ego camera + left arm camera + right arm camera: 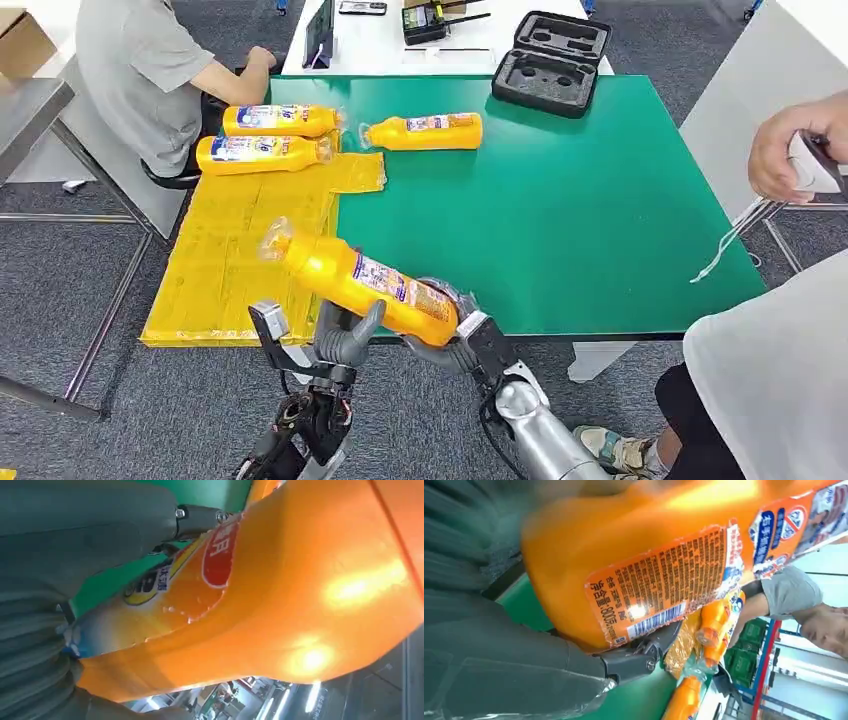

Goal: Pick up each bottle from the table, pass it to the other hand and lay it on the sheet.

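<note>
Both hands, my left hand (pixel 345 340) and right hand (pixel 455 340), gripped one glossy orange plastic bottle (pixel 360 280) tilted over the green table's (pixel 560 200) near edge, beside the crinkled yellow sheet (pixel 230 260) where I saw two more orange bottles (pixel 265 138) lying.

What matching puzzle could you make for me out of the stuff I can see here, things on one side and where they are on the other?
Things:
1. held bottle
2. two bottles
3. lone bottle
4. black case

Places:
A. lying on the bare green table, beside the sheet
B. open, at the table's far edge
C. lying side by side on the yellow sheet
D. in the air, between the left hand and the right hand

Pairs: 1-D, 2-C, 3-A, 4-B.
</note>
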Motion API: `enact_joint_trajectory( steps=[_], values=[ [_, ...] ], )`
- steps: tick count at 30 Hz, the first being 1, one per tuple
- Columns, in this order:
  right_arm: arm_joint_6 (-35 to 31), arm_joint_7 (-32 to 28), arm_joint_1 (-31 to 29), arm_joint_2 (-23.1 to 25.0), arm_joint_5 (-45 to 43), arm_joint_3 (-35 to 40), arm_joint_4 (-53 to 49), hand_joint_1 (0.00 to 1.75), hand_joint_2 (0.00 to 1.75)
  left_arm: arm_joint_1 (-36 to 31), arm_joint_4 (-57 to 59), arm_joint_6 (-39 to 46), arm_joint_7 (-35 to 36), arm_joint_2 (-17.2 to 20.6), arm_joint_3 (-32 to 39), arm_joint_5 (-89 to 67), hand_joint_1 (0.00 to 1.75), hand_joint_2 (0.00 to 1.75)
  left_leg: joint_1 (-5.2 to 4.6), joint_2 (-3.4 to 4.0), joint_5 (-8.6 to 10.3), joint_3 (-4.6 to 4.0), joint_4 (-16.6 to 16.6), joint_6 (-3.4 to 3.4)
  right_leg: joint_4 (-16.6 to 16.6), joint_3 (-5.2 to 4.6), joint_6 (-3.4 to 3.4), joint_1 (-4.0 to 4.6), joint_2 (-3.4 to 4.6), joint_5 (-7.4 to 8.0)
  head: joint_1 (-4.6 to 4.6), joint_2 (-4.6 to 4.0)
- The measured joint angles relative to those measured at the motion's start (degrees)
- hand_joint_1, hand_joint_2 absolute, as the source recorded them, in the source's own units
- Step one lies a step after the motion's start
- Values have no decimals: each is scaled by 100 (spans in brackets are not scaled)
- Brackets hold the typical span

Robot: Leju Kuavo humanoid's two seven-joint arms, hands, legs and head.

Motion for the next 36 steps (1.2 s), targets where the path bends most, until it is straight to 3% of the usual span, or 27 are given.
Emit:
enact_joint_trajectory(
  steps=[36],
  values=[
    [147, -2, -297, 52, -70, 31, 413, 164, 175, -12, 2, -5, 0, 0, 66, -44, 0, 175, 0, 0, 1, 0, 0, 0, 0, 0, 0, 0, 0, 0, 0, 0]
  ],
)
